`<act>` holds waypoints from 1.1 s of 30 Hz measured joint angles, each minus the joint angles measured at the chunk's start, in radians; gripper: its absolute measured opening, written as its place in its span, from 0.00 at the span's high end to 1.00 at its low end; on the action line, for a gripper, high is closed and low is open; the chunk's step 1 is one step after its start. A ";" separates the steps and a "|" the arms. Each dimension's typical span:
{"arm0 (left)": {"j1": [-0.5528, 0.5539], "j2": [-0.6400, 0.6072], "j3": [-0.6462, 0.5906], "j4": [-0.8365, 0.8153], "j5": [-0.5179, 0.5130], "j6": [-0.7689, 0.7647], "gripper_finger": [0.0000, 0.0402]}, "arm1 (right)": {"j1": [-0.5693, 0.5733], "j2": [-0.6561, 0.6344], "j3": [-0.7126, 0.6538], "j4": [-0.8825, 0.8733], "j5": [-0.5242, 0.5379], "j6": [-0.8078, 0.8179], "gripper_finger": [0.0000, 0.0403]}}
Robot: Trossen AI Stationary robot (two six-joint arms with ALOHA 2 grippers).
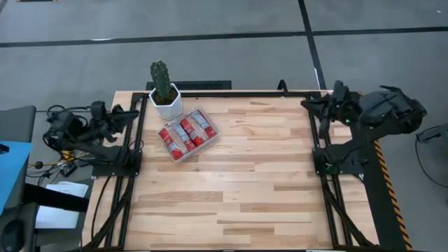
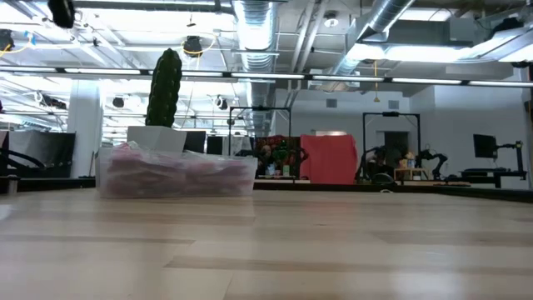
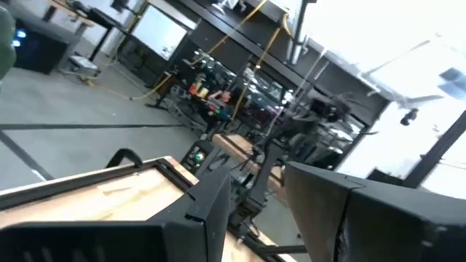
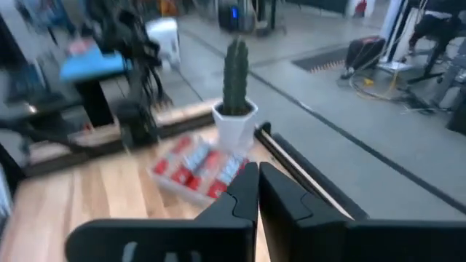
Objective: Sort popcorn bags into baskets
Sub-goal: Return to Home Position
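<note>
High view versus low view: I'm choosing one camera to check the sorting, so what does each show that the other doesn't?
Only the high view shows both arms at the sides of the table, left gripper and right gripper, plus the popcorn bags lying in rows. Only the low view shows the room behind and the clear tray's side wall. Both show the tray, red bags inside it, the potted cactus and the table.

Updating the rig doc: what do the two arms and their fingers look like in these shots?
Both arms are matte black with chunky jointed housings. The left arm has thin cables trailing near its base; the right arm shows a small green light. The left gripper and right gripper carry flat, angular black fingers. No lettering is readable.
</note>
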 joint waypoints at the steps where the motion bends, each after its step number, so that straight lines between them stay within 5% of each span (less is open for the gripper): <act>1: 0.000 -0.020 0.000 -0.016 0.011 -0.001 0.70 | -0.005 -0.042 -0.055 0.062 -0.004 -0.015 0.91; 8: 0.000 -0.049 -0.013 -0.128 0.061 0.106 0.70 | -0.009 -0.349 -0.413 0.326 -0.069 -0.034 0.93; 12: 0.000 -0.051 -0.127 -0.130 0.077 0.058 0.70 | -0.009 -0.534 -0.655 0.497 -0.065 -0.027 0.92; 19: 0.000 -0.049 -0.398 0.128 0.185 -0.004 0.70 | -0.009 -0.828 -1.009 0.806 -0.083 -0.112 0.91; 26: 0.000 -0.051 -0.582 0.270 0.225 -0.012 0.70 | -0.010 -0.823 -1.147 0.869 -0.076 -0.091 0.93; 33: 0.000 -0.045 -0.640 0.331 0.313 0.034 0.70 | -0.019 -0.838 -1.230 0.859 -0.136 -0.132 0.93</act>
